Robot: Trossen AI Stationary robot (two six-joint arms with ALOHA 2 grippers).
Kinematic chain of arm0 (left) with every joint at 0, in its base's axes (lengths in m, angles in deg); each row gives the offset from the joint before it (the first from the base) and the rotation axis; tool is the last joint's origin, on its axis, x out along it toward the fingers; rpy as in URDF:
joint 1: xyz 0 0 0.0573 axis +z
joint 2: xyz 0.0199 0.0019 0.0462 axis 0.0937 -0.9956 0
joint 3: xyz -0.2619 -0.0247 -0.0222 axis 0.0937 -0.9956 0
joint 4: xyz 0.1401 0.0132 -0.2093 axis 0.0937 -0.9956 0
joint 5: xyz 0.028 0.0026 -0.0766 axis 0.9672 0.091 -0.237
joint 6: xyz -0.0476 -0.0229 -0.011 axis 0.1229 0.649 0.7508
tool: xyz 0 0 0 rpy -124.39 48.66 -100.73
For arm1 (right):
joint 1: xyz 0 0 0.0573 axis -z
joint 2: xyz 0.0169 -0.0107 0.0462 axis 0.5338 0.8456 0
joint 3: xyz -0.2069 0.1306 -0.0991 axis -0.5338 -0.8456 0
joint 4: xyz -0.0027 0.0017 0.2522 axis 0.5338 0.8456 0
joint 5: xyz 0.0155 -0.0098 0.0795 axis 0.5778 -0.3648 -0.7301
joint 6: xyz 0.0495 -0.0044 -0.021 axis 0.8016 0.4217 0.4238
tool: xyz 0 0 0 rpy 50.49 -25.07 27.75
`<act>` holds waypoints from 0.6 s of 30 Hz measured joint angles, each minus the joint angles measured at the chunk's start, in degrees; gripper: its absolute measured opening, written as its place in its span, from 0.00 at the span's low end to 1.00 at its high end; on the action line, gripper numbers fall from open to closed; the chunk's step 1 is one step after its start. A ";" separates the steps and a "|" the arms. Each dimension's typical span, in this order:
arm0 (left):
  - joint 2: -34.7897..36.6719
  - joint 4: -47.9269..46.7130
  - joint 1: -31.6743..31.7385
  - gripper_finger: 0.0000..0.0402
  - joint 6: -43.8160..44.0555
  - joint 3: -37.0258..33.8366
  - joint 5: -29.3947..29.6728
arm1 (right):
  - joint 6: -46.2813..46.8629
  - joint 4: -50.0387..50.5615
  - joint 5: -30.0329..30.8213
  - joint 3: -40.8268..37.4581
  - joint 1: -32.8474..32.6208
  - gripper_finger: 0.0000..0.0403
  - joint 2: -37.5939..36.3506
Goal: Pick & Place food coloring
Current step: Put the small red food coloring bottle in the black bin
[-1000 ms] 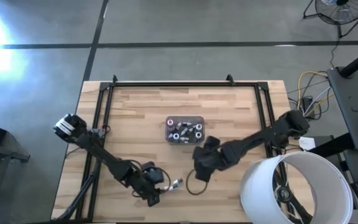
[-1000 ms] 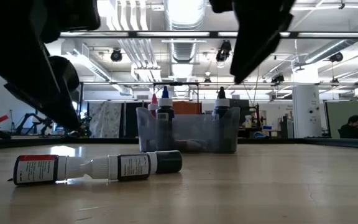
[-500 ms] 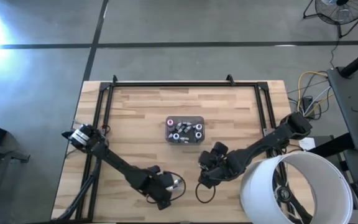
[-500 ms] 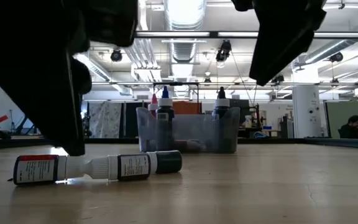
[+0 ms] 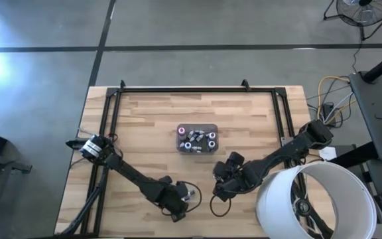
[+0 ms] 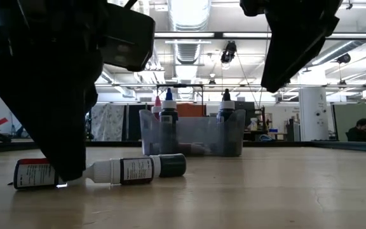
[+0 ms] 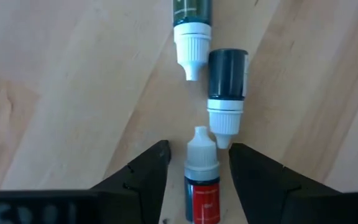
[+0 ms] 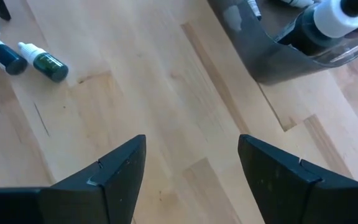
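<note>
red-labelled bottle [image 7: 202, 190], green bottle [image 7: 191, 11], dark-capped bottle [image 7: 227, 73], grey tray [image 5: 197, 139]

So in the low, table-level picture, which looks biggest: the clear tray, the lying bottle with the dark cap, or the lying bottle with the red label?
1. The clear tray, though it stands farther back.
2. The dark-capped bottle and the red-label bottle look alike; the left gripper hides part of the red-label one, so I won't rank them.

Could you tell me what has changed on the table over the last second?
The left claw swung toward the loose bottles and came down open astride the red-labelled bottle, not yet gripping. The right claw drew back from the tray, open. The bottles and tray stayed put.
</note>
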 joint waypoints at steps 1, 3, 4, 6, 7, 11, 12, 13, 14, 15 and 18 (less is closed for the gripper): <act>0.00 -0.19 0.06 0.38 0.07 0.00 -0.03 | 0.18 -0.01 0.00 0.00 0.00 0.62 0.00; 0.00 -0.96 0.14 0.35 0.49 0.00 0.05 | 0.54 0.13 0.00 0.00 0.00 0.62 0.00; -0.02 -1.28 0.18 0.34 0.47 0.00 0.03 | 0.55 0.13 0.00 0.00 0.00 0.62 0.00; -0.06 -1.70 0.18 0.30 -0.05 0.00 0.45 | 0.72 0.14 0.00 0.00 0.02 0.62 0.00; -0.07 -1.85 0.18 0.29 -0.49 0.00 0.69 | 0.98 0.15 0.00 -0.02 0.02 0.62 0.00; -0.09 -3.22 0.52 0.22 -1.46 -0.02 1.43 | 2.31 0.15 0.47 0.00 0.02 0.62 0.00; -0.09 -3.75 0.57 0.20 -1.64 -0.02 1.69 | 2.60 0.13 0.96 0.00 0.02 0.62 0.00; -0.08 -4.34 0.58 0.18 -1.93 -0.02 1.95 | 2.82 0.13 1.20 -0.02 0.02 0.62 0.00; 0.15 -5.12 0.62 0.16 -2.22 -0.02 2.22 | 3.22 0.13 1.47 0.00 0.02 0.62 0.00; 0.42 -6.36 0.69 0.15 -2.63 -0.09 2.66 | 3.70 0.13 2.00 -0.01 0.02 0.62 0.00; 1.64 -10.23 1.25 0.11 -2.94 -0.30 3.38 | 5.17 0.03 4.35 -0.01 -0.15 0.61 -0.04</act>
